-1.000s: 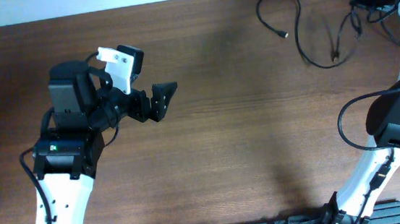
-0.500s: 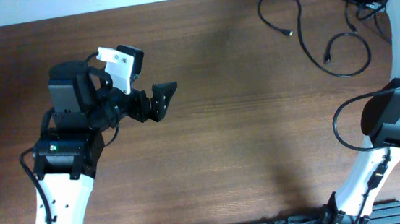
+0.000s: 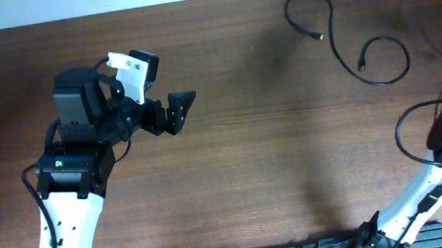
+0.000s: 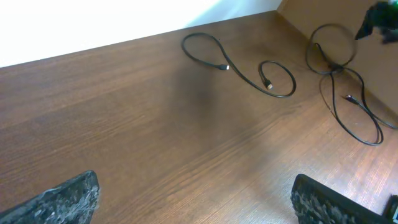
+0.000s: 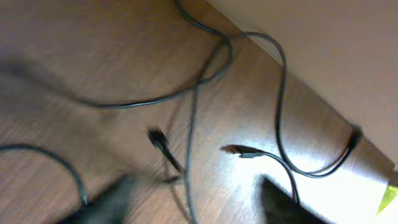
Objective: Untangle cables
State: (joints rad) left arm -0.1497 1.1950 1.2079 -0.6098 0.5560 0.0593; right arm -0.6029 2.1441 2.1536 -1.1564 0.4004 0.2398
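Now, from the overhead camera I see the left gripper [image 3: 180,111] over the left part of the wooden table [image 3: 249,170], well apart from the cables [image 3: 332,30]. In the left wrist view its two fingers [image 4: 68,199] stand at the bottom corners of the picture, spread wide, and between them there is only bare wood. So this hand is fully open and it holds nothing.

One thin black cable [image 4: 249,79] lies flat near the far right part of the table. It makes a loop at one end and a smaller loop at the other, and a small plug [image 3: 318,37] points into the space between them. It does not touch the second group.

The second group [image 4: 348,118] lies more to the right, close to the table edge, with strands that cross over each other. The right wrist camera looks down on it. There I count three small plugs, one of them [image 5: 239,151] in the bright patch near the pale wall [image 5: 348,43].

The right gripper [image 5: 196,196] is blurred in its own view. Its two fingers [image 5: 283,202] show as dark shapes set apart, so the hand looks open. The strands lie under it, and no finger touches them.
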